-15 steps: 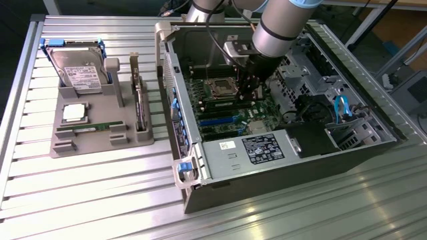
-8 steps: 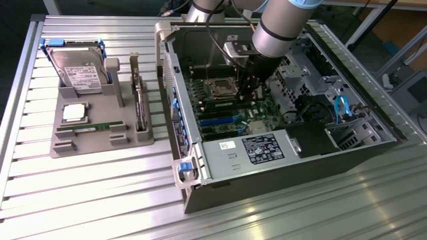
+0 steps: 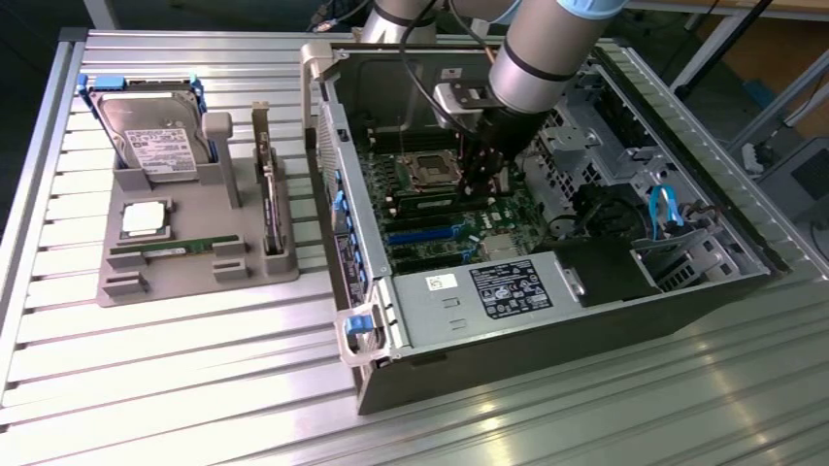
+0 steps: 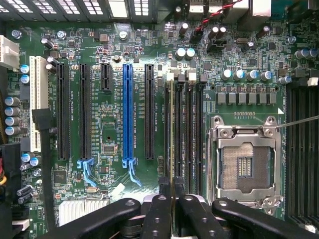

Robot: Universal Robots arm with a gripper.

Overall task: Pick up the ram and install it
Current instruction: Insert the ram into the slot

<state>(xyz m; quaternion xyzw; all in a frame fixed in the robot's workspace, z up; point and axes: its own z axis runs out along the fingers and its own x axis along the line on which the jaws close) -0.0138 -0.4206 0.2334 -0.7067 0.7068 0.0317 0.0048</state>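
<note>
Overall, the work is set on a slatted metal table [image 3: 194, 388], where an open computer case [image 3: 545, 340] lies on its side and the arm [image 3: 550, 49] is reached down into it. Inside the case, the green main board [image 4: 114, 69] is spread out below the wrist camera.

The gripper [image 4: 173, 205] is closed on the ram stick [image 4: 172, 139], which is pinched between two black fingers [image 4: 158, 214] and is seen edge-on as a thin pale line. The stick is held at the row of black memory slots [image 4: 186, 129], between a long black card slot [image 4: 149, 109] and the open processor socket [image 4: 244, 159]. It is lined up along the memory slot nearest the card slots. Whether its lower edge is already entered in that slot cannot be told.

The step in hand is judged to be the seating of the stick. It is done well if the stick is held upright and parallel to the slot walls, so that the edge is guided in along its whole length at once. Pressure is best applied straight down and evenly, since a tilted stick is likely to jam at one end. The white clips [image 4: 172, 75] at the far end of the slots are to be watched, as a clip left closed would block entry. Sideways drift toward the bare socket is to be avoided, because its contacts are judged easily damaged.
</note>
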